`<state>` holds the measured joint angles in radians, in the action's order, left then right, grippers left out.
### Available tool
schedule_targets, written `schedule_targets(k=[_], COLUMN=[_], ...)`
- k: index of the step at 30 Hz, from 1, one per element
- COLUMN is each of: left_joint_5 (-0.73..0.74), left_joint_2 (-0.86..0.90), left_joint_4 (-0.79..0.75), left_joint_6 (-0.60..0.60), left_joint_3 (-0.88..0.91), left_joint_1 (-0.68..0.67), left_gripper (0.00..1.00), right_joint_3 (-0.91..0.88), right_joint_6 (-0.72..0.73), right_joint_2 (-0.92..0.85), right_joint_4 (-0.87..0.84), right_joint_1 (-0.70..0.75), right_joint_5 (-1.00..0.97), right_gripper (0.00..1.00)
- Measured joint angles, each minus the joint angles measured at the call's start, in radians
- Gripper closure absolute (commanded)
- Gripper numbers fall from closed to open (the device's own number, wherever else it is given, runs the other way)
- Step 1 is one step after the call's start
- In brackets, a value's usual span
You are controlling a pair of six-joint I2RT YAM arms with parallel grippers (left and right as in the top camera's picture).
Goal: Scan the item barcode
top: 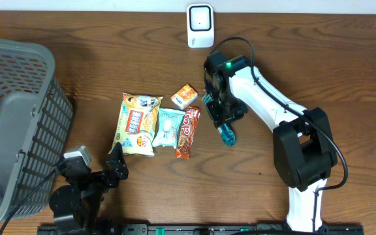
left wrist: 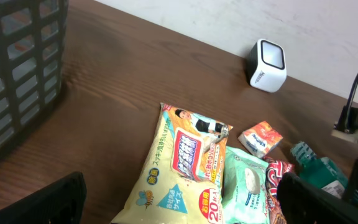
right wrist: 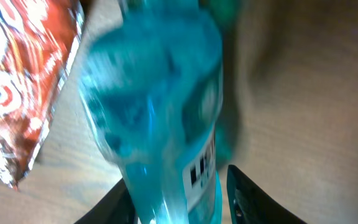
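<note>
Dark brown wood-grain tabletop (top: 331, 59) carries everything, with a grey slotted plastic basket (top: 12, 117) at the left edge and a small white box-shaped barcode scanner (top: 200, 26) upright at the back. The translucent blue plastic bottle (top: 228, 134) lies just right of a glossy red crinkled snack wrapper (top: 187, 134), well apart from the scanner. The right gripper (top: 222, 117) is down over it with a finger on either side, but the wrist view is blurred and I cannot tell whether the jaws pinch it or only bracket it. The left gripper (left wrist: 188, 200) is spread wide and empty, near a yellow printed foil pouch (top: 137, 124).

Likely trouble: the bottle's wall is smooth, rounded and probably slick, so a light or off-centre pinch could let it twist, slide out or roll away. Its white barcode label (right wrist: 201, 167) wraps a curved, shiny surface; if it ends up turned away from the scanner window, or catches glare, the read would fail. A careless lift could also drag the wrapper beside it
</note>
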<state>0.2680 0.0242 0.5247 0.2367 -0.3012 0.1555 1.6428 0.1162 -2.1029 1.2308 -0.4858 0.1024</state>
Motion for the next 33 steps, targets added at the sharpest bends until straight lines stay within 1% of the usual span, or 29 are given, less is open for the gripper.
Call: schedule_targets(k=[2, 4, 7, 12, 16, 17, 18, 19, 23, 24, 26, 28, 29, 30, 31, 33], left_joint_5=[0.0, 0.0, 0.0, 0.0, 0.0, 0.0, 0.0, 0.0, 0.0, 0.0, 0.0, 0.0, 0.0, 0.0, 0.0, 0.0], left_joint_2=[0.0, 0.0, 0.0, 0.0, 0.0, 0.0, 0.0, 0.0, 0.0, 0.0, 0.0, 0.0, 0.0, 0.0, 0.0, 0.0], left_joint_4=[0.0, 0.0, 0.0, 0.0, 0.0, 0.0, 0.0, 0.0, 0.0, 0.0, 0.0, 0.002, 0.0, 0.0, 0.002, 0.002], left_joint_6=[0.0, 0.0, 0.0, 0.0, 0.0, 0.0, 0.0, 0.0, 0.0, 0.0, 0.0, 0.0, 0.0, 0.0, 0.0, 0.0], left_joint_3=[0.0, 0.0, 0.0, 0.0, 0.0, 0.0, 0.0, 0.0, 0.0, 0.0, 0.0, 0.0, 0.0, 0.0, 0.0, 0.0], left_joint_1=[0.0, 0.0, 0.0, 0.0, 0.0, 0.0, 0.0, 0.0, 0.0, 0.0, 0.0, 0.0, 0.0, 0.0, 0.0, 0.0], left_gripper=[0.03, 0.02, 0.02, 0.02, 0.02, 0.02, 0.02, 0.02, 0.02, 0.02, 0.02, 0.02, 0.02, 0.02, 0.02, 0.02], right_joint_3=[0.0, 0.0, 0.0, 0.001, 0.018, 0.029, 0.034, 0.038, 0.049, 0.053, 0.058, 0.011, -0.028, -0.081, -0.189, -0.385], right_joint_6=[0.012, 0.018, 0.032, 0.044, 0.059, 0.064, 0.065, 0.07, 0.09, 0.111, 0.134, 0.174, 0.189, 0.208, 0.221, 0.246], right_joint_2=[0.0, 0.0, 0.0, 0.002, 0.038, 0.07, 0.089, 0.122, 0.315, 0.417, 0.511, 0.64, 0.698, 0.767, 0.856, 0.966], right_joint_4=[0.05, 0.069, 0.092, 0.068, 0.047, 0.047, 0.046, 0.044, 0.061, 0.083, 0.096, 0.08, 0.062, 0.043, -0.065, -0.192], right_joint_1=[0.0, 0.0, 0.0, 0.0, 0.0, 0.0, 0.0, 0.0, 0.0, 0.0, 0.0, -0.008, -0.014, -0.025, -0.045, -0.076], right_joint_5=[0.003, 0.003, 0.003, 0.003, 0.005, 0.006, 0.006, 0.006, -0.01, -0.042, -0.077, -0.142, -0.168, -0.193, -0.216, -0.227], right_gripper=[0.62, 0.61, 0.56, 0.51, 0.47, 0.39, 0.27, 0.15, 0.13, 0.12, 0.11, 0.04, 0.01, 0.01, 0.01, 0.01])
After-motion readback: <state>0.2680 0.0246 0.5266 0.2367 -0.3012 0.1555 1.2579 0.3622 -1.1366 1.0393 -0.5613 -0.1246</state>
